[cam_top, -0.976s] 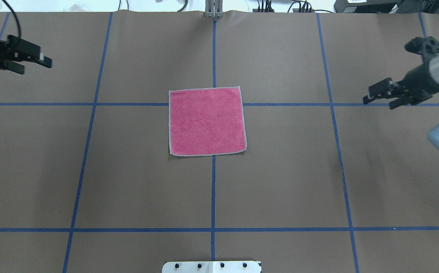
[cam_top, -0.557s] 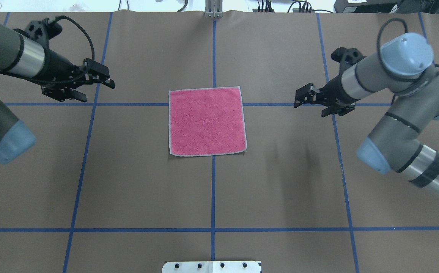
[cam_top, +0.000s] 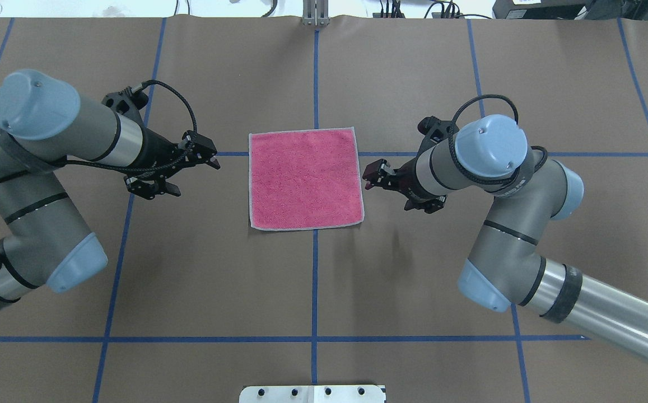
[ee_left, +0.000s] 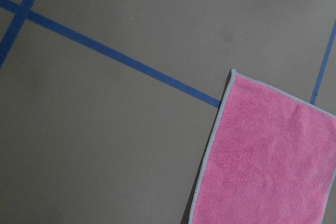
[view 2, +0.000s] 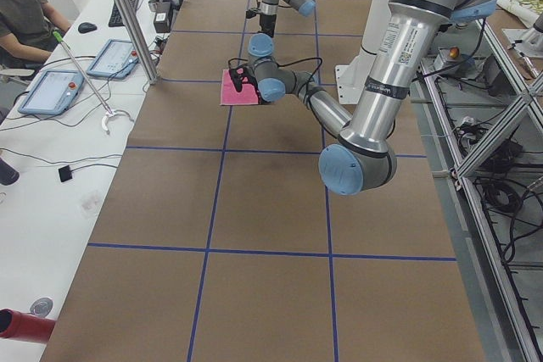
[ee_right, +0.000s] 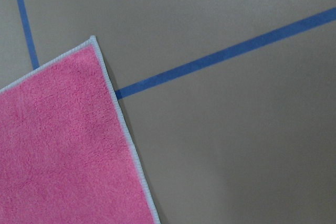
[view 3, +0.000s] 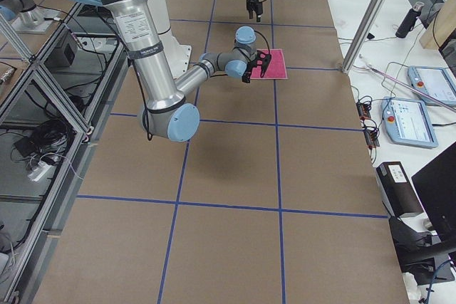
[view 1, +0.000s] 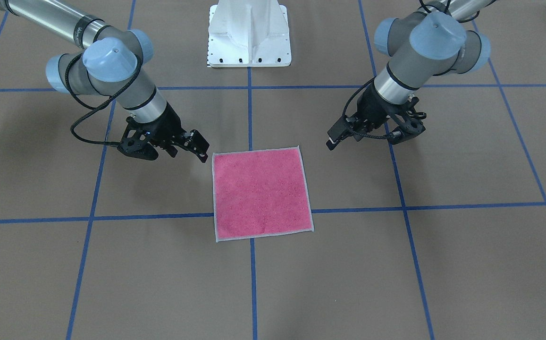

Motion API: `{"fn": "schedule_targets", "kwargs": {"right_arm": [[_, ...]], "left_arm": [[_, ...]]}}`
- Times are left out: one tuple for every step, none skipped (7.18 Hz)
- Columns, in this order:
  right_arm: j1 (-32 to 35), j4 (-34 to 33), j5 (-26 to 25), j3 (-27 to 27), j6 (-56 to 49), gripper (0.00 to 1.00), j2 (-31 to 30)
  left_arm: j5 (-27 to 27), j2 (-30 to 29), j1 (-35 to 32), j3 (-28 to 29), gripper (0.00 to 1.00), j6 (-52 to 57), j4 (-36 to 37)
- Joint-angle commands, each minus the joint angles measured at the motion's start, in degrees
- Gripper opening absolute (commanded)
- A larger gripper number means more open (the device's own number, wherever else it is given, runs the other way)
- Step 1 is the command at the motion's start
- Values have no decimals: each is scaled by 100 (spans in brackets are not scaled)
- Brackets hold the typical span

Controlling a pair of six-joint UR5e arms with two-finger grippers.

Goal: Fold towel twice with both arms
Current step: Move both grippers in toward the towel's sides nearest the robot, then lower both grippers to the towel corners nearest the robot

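Note:
The towel [cam_top: 306,179] lies flat and unfolded, pink face up, at the middle of the table; it also shows in the front view [view 1: 262,192]. My left gripper [cam_top: 196,178] is open and empty, hovering just left of the towel's far left corner. My right gripper [cam_top: 386,191] is open and empty, close to the towel's right edge. In the front view the left gripper [view 1: 355,140] is on the right and the right gripper [view 1: 189,156] on the left. The left wrist view shows a towel corner [ee_left: 268,156], and so does the right wrist view [ee_right: 63,145]; no fingers show there.
The table is covered in brown paper with blue tape grid lines [cam_top: 315,280]. The white pedestal base [view 1: 249,33] stands at the robot's edge. A seated person [view 2: 25,14] and tablets [view 2: 51,91] are at a side desk beyond the far edge.
Both arms have swung inward from the table's outer sides towards the towel, and both grippers now sit beside its edges. The towel has not moved.

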Motion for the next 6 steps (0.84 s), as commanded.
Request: {"fn": "schedule_targets", "kwargs": {"right_arm": [[-403, 0, -504, -67, 570, 90, 63], [-412, 0, -523, -233, 771, 81, 177], [-482, 8, -592, -365, 790, 79, 230], [-535, 8, -663, -366, 791, 79, 240], [-553, 8, -663, -366, 799, 74, 240], [-553, 8, -663, -366, 808, 70, 248]], "left_arm": [[307, -105, 268, 5, 99, -386, 10], [307, -106, 277, 5, 99, -386, 11], [307, -106, 277, 5, 99, -386, 11], [316, -97, 277, 5, 99, -386, 11], [316, -88, 286, 5, 99, -386, 11], [316, -97, 286, 5, 99, -386, 11]]}}
